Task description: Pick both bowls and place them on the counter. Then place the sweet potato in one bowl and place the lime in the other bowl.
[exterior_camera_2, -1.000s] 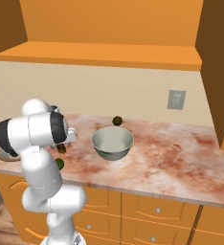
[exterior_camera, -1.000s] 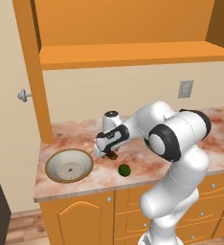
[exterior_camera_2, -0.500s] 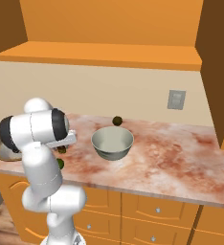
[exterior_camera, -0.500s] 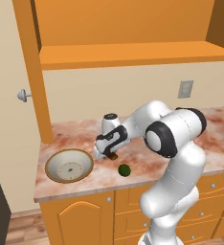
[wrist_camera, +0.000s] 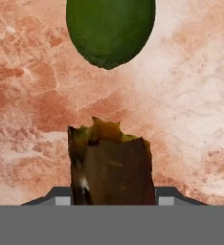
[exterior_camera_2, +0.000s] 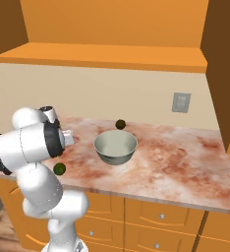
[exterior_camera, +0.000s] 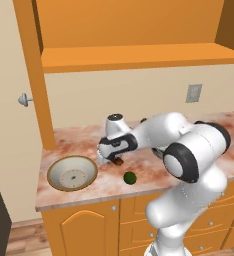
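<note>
Change: a second ago the gripper [exterior_camera: 117,161] stood wide over the sweet potato [wrist_camera: 111,165]; since then the jaws have come in to about half their spread and now sit against the brown lump on either side.
Gripper: closed on the sweet potato, low at the tabletop [exterior_camera: 89,187]; in the hand view the lump fills the gap between the tips.
Meaning: the grasp looks made and the lift just begun, as I read it; carrying it to a bowl is the step that follows.
Sweet potato: in the gripper, just off the tabletop, between the cream bowl [exterior_camera: 72,173] and the lime [exterior_camera: 130,177], near both.
Lime: just beside the gripper, toward the front edge; it looms green at the top of the hand view [wrist_camera: 110,29]. Untouched.
Bowls: two, both already down on the tabletop. The cream one is at the left end, and the grey-green one [exterior_camera_2: 115,146] is further right. Both look empty.
Olive-brown ball: one [exterior_camera_2: 120,124], behind the grey-green bowl near the wall.
Count: two bowls, one sweet potato, one lime, one dull ball.
Progress: bowls done; both fruit placements remain.
Risk: the lime lies close enough that a sideways swing could knock it rolling.
</note>
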